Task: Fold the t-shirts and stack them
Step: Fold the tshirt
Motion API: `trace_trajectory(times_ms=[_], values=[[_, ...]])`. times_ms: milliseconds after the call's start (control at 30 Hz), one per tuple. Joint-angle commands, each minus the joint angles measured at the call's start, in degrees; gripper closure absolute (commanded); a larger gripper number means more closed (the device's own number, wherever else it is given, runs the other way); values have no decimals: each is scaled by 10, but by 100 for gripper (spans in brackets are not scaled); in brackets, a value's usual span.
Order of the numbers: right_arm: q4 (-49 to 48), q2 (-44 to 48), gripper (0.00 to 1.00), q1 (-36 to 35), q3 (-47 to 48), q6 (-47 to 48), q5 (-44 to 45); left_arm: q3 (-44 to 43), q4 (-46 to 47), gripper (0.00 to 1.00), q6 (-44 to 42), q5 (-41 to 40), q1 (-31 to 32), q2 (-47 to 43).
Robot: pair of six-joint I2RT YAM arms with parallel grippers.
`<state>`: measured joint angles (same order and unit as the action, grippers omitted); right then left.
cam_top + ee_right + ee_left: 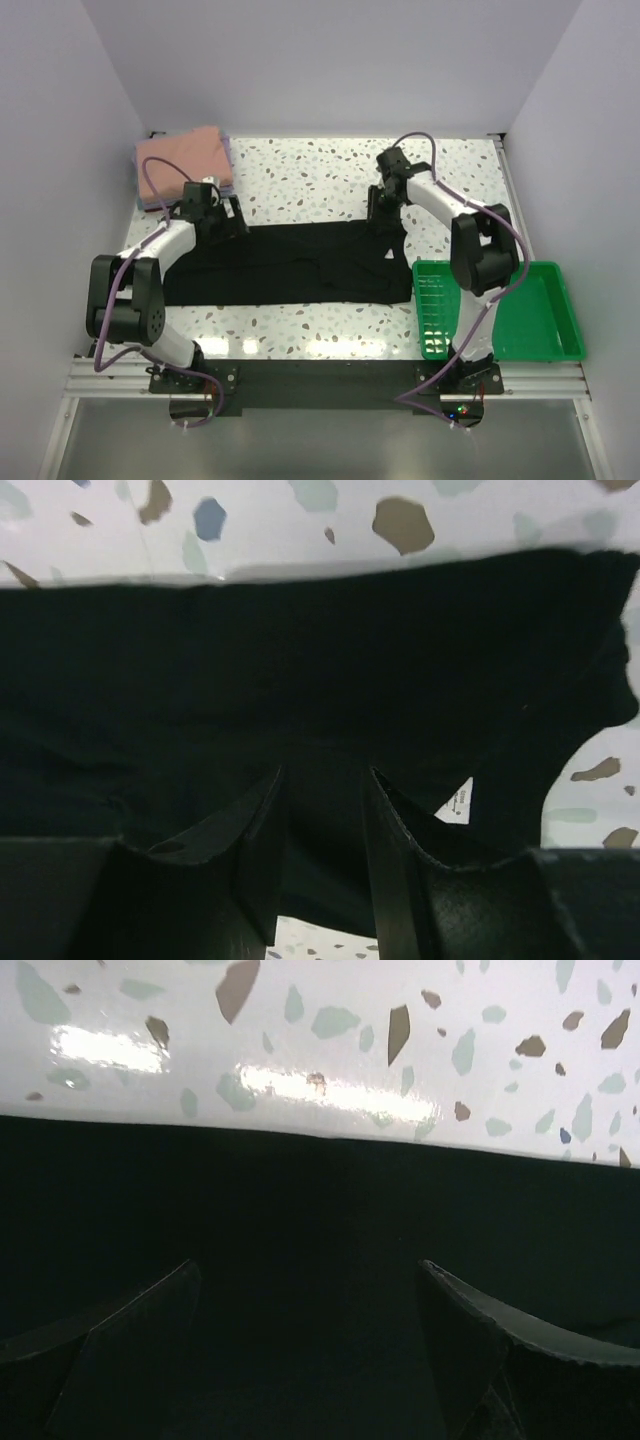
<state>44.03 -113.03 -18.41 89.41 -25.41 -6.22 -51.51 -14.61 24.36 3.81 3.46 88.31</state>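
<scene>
Black t-shirt (290, 272) beneath left end effector (305, 1272), wide open, and right end effector (322, 772), narrowly parted.

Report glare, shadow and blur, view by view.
Top external view: even, bright light, sharp; the black cloth t-shirt shows only faint creases. Left wrist view: white glare streaks on the speckled terrazzo tabletop; shirt nearly featureless. Right wrist view: shirt underexposed, the fingers of the right gripper dark and soft-edged.
</scene>
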Motion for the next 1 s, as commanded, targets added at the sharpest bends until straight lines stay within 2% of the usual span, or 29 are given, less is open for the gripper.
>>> trace_trajectory(times_ms=[0, 167, 367, 533, 800, 900, 967], values=[[-34, -7, 62, 1, -23, -32, -20, 18, 34, 7, -8, 53, 1, 12], [-24, -56, 63, 4, 1, -21, 22, 34, 42, 6, -8, 45, 0, 30], [17, -117, 63, 13, 62, -22, 73, 39, 9, 6, -12, -14, 1, 26], [52, -194, 60, 23, 172, -21, 118, 39, -18, 5, -12, -35, 1, 16], [94, -305, 52, 26, 401, -9, 91, 34, -28, 5, 26, 34, 1, -1], [82, -315, 50, 26, 441, -11, 63, 15, -45, 5, 20, 38, 1, -7], [57, -292, 49, 26, 432, -9, 33, -4, -53, 5, 17, 37, 1, -14]])
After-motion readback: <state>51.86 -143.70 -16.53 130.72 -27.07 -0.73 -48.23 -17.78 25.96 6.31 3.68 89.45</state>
